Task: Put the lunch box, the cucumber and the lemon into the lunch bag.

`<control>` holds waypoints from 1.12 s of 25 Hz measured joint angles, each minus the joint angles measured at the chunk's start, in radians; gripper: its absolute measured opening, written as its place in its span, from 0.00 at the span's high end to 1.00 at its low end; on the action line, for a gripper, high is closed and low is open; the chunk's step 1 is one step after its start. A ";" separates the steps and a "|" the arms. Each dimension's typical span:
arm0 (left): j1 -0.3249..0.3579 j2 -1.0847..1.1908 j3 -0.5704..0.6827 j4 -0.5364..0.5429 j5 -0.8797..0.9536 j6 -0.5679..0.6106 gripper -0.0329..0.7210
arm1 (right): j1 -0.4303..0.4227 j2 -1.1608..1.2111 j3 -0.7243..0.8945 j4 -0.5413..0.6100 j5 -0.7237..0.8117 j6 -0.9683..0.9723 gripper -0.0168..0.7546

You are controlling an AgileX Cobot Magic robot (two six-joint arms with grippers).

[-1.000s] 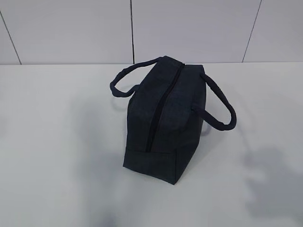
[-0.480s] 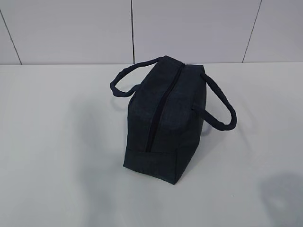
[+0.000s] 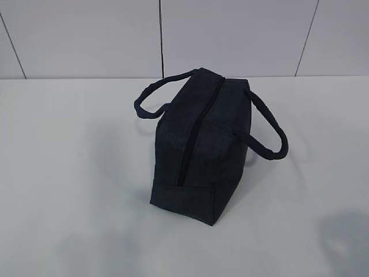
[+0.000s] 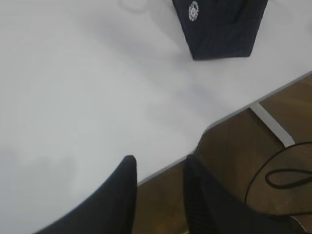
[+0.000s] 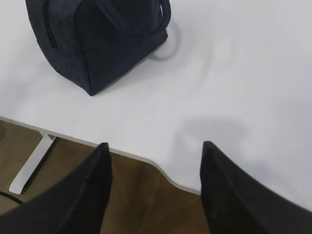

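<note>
The dark navy lunch bag (image 3: 199, 144) stands alone in the middle of the white table (image 3: 69, 173), its top zipper drawn shut and a loop handle drooping to each side. Its end panel shows in the left wrist view (image 4: 219, 27) and its corner in the right wrist view (image 5: 97, 39). My left gripper (image 4: 160, 163) hangs open over the table's front edge, nothing between its fingers. My right gripper (image 5: 155, 148) is open wider, also empty, above the same edge. Neither arm appears in the exterior view. The lunch box, the cucumber and the lemon are out of view.
The table's front edge has a curved notch (image 5: 168, 178); below it lie brown floor (image 4: 234, 156), a white table leg (image 5: 29, 168) and a black cable (image 4: 287, 175). A tiled wall (image 3: 230, 34) stands behind the table.
The shadow at the lower right of the table has shrunk and slid toward the corner. The bag has not moved.
</note>
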 joint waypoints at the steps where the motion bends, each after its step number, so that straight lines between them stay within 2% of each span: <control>1: 0.000 0.000 0.006 0.000 -0.027 0.002 0.64 | 0.000 0.000 0.007 0.000 0.004 0.002 0.41; 4: 0.000 0.000 0.038 -0.003 -0.105 0.005 0.64 | 0.000 0.000 0.011 0.000 0.012 0.006 0.41; 10: 0.000 0.000 0.045 -0.003 -0.126 0.007 0.64 | 0.000 0.000 0.011 -0.003 0.013 0.007 0.41; 16: 0.008 0.000 0.045 0.054 -0.128 0.007 0.64 | 0.000 0.000 0.011 -0.065 0.013 0.007 0.41; 19: 0.075 0.000 0.045 0.059 -0.128 0.007 0.64 | 0.000 0.000 0.011 -0.084 0.013 0.007 0.41; 24: 0.299 0.000 0.045 0.060 -0.128 0.007 0.64 | 0.000 0.000 0.011 -0.084 0.013 0.010 0.41; 26: 0.337 0.000 0.045 0.061 -0.128 0.007 0.64 | 0.000 0.000 0.011 -0.082 0.013 0.011 0.41; 28: 0.344 0.000 0.045 0.061 -0.128 0.007 0.64 | 0.000 0.000 0.011 -0.082 0.013 0.011 0.41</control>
